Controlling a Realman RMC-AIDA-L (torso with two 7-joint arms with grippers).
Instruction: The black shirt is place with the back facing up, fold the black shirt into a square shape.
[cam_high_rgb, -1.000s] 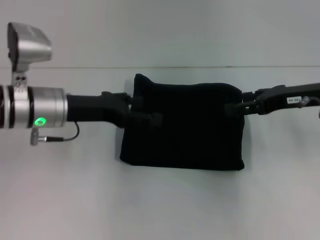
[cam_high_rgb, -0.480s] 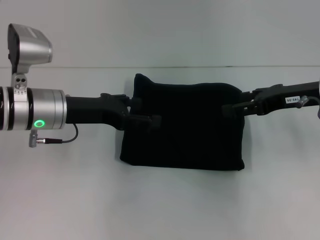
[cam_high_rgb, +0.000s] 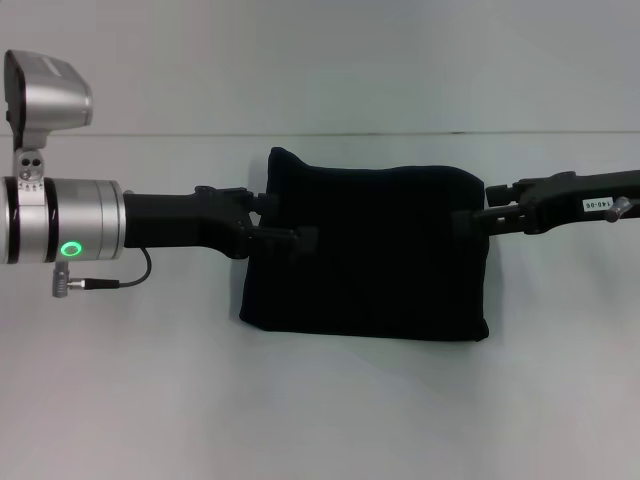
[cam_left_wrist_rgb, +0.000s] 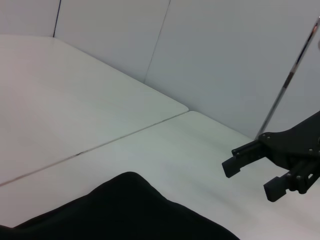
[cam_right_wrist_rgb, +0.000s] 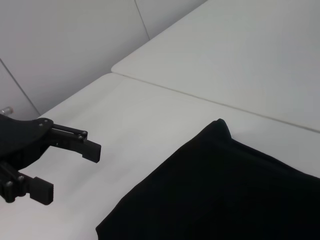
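Head view: the black shirt (cam_high_rgb: 365, 255) lies folded square mid-table. My left gripper (cam_high_rgb: 290, 235) and right gripper (cam_high_rgb: 470, 222) — both open, empty — hover over its side edges; folding looks done.

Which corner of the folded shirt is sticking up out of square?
The far corner of the black shirt, beside the left gripper, peaks upward; the other three look rounded and even.
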